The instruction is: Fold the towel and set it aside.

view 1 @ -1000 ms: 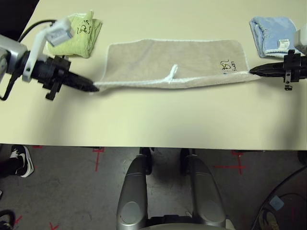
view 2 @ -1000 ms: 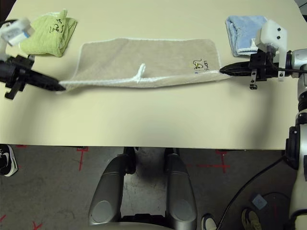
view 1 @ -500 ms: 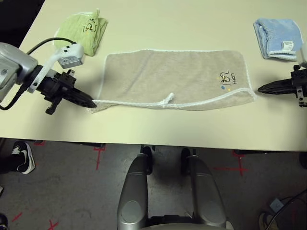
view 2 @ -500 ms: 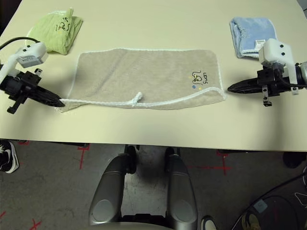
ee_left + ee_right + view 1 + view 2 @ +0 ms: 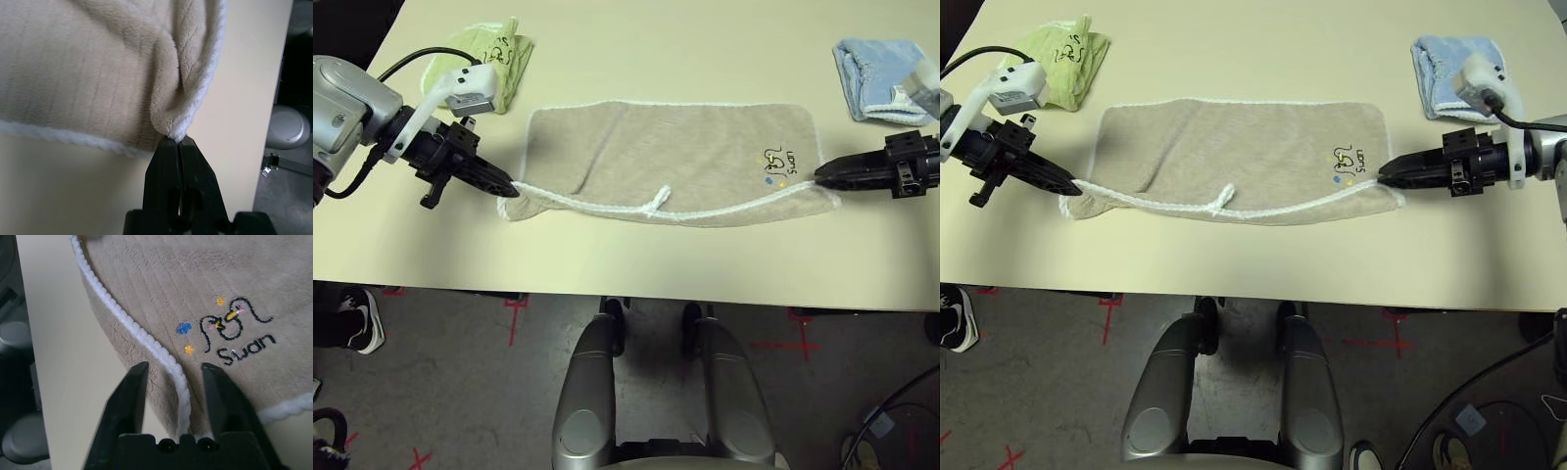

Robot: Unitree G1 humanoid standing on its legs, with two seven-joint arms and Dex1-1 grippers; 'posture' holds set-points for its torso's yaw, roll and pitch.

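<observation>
- The towel [image 5: 671,157] lies spread lengthwise across the table [image 5: 656,264], in a single layer, with its white stitched edge along the near side and a small loop tag midway along that edge.
- It looks soft, light and limp terry cloth; it will likely sag and drag on the table rather than keep a shape, so the corners and the firmer stitched edging are the sensible places to take hold.
- The left gripper [image 5: 509,186] is closed on the towel's near left corner; the left wrist view shows the cloth bunched into a fold right at the pinched fingertips.
- The right gripper [image 5: 172,377] stands with fingers apart, straddling the white edging at the near right corner beside the embroidered swan mark, not yet clamped.
- The head views show what the wrist views miss: a green towel [image 5: 489,64] beyond the left corner and a blue towel [image 5: 876,73] beyond the right.
</observation>
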